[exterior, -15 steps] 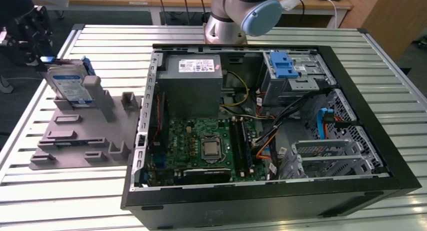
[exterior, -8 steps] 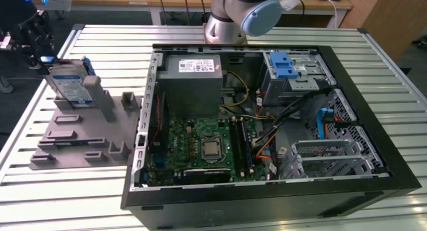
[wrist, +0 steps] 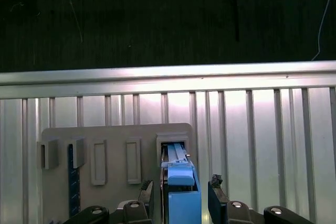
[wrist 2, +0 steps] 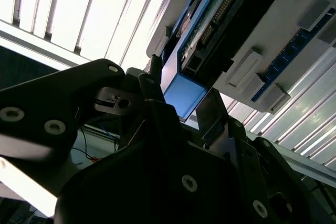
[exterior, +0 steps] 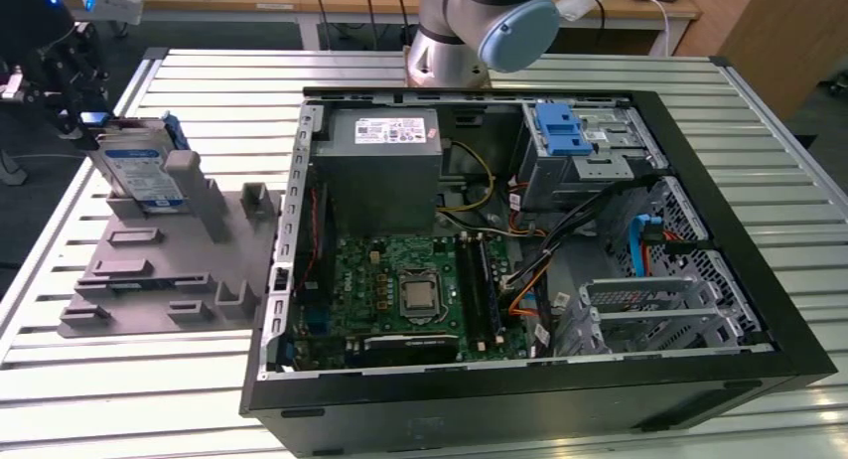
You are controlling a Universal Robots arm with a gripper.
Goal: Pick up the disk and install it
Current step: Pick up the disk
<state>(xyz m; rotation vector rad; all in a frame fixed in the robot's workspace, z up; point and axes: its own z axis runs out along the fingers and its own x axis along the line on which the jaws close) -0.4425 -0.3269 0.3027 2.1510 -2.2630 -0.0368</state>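
The black gripper [wrist: 180, 188] is straddling, jaws apart, the silver blue-railed disk [exterior: 141, 171] standing in a grey plastic stand [exterior: 146, 275], upper left in the exterior view.

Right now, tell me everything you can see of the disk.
The disk is a flat silver drive with a blue-and-white label and blue plastic rails. It stands on edge in a slot of the grey holder, on the exterior view's left, outside the computer case. In the first wrist view the open claw straddles its blue end, one finger each side.
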